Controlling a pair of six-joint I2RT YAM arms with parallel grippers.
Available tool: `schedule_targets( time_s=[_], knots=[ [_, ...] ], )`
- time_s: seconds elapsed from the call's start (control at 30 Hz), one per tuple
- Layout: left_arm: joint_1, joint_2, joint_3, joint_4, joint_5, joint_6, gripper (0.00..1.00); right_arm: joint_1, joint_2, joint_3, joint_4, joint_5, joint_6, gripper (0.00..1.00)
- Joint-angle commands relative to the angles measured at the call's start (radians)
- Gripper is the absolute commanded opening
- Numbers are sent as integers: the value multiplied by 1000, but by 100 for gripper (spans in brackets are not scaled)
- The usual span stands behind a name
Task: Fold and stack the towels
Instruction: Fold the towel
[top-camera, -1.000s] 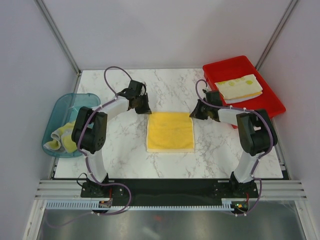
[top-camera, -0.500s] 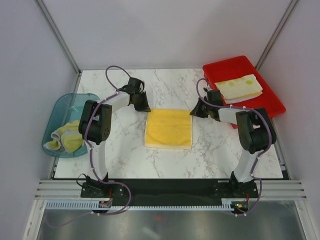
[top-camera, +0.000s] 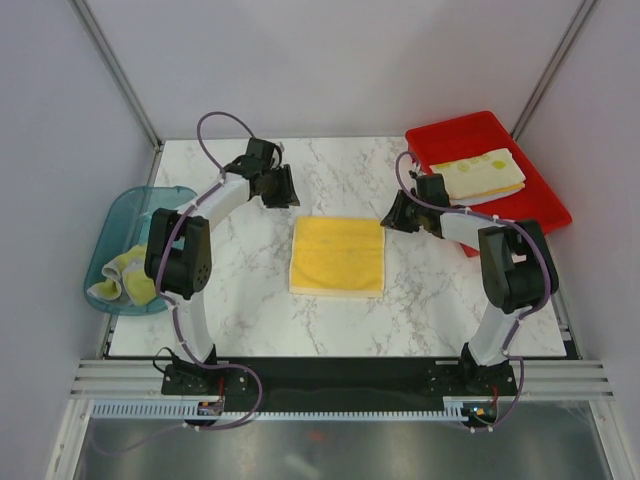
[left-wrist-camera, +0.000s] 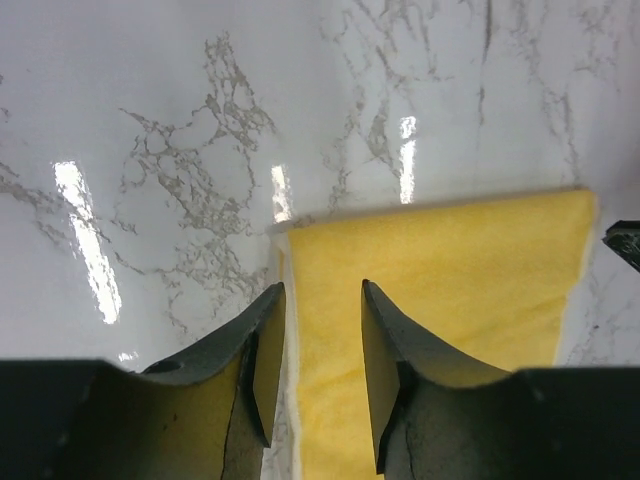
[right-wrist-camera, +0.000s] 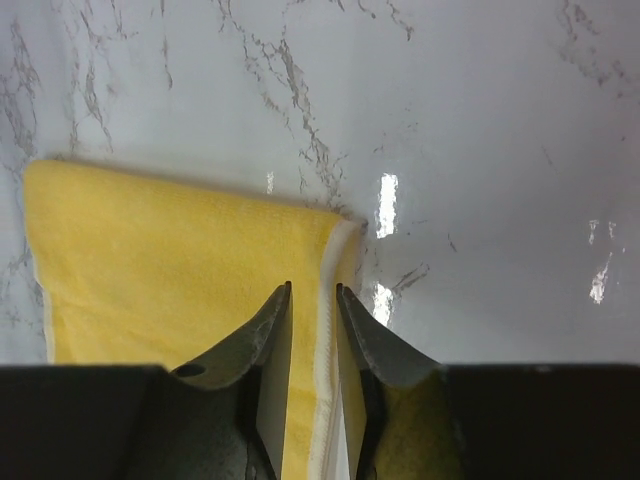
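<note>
Both arms have drawn back from the yellow towel (top-camera: 338, 256), now flat on the table (top-camera: 340, 170). The left gripper (left-wrist-camera: 322, 286) stands spread and the right gripper (right-wrist-camera: 314, 288) slightly parted; neither pinches anything.

A yellow towel (top-camera: 337, 257) is laid flat at the middle of the table (top-camera: 340, 170), folded into a neat square. A folded white printed towel (top-camera: 477, 173) is set in the tray (top-camera: 450, 135). Crumpled yellow and pale towels (top-camera: 125, 277) are heaped in the tub (top-camera: 135, 205).
</note>
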Motion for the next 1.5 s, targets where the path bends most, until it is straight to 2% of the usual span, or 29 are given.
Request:
schedule_targets(
  time_s=[0.0,0.1,0.13,0.17,0.27,0.47,0.7,0.77,0.83,0.93,0.97,1.0,1.13,1.3,1.47],
  knots=[
    [-15,-109,-11,17,25,36,43,-5,-57,48,-73,32,-17,31],
    [-19,-91,-56,102,159,18,34,-4,-62,73,-84,8,-16,30],
    [-19,-64,-62,115,211,4,29,-5,-63,71,-70,-9,-14,26],
    [-20,-50,-70,129,229,0,23,-4,-62,73,-46,-33,-14,23],
    [-19,15,-70,152,224,-5,17,-4,-25,85,-3,-118,-13,15],
    [-6,144,-30,144,147,4,13,-16,81,85,33,-104,-19,16],
    [0,149,-24,135,140,13,13,-24,128,100,41,-75,-66,22],
    [-2,133,-16,117,141,21,16,-25,107,105,27,-79,-85,24],
    [-3,86,-13,109,149,42,22,-25,84,116,16,-162,-106,30],
    [3,32,10,97,167,96,33,-25,52,162,-59,-233,-180,38],
    [9,27,25,94,170,111,41,-25,50,174,-99,-238,-225,40],
    [21,24,32,94,175,143,44,-27,53,203,-122,-238,-246,43],
    [56,90,84,42,224,243,48,-31,111,278,-241,-279,-351,55],
    [72,151,99,9,276,348,50,-54,194,393,-355,-267,-453,57],
    [72,193,122,-34,284,403,50,-105,257,450,-410,-342,-514,58]
  ],
)
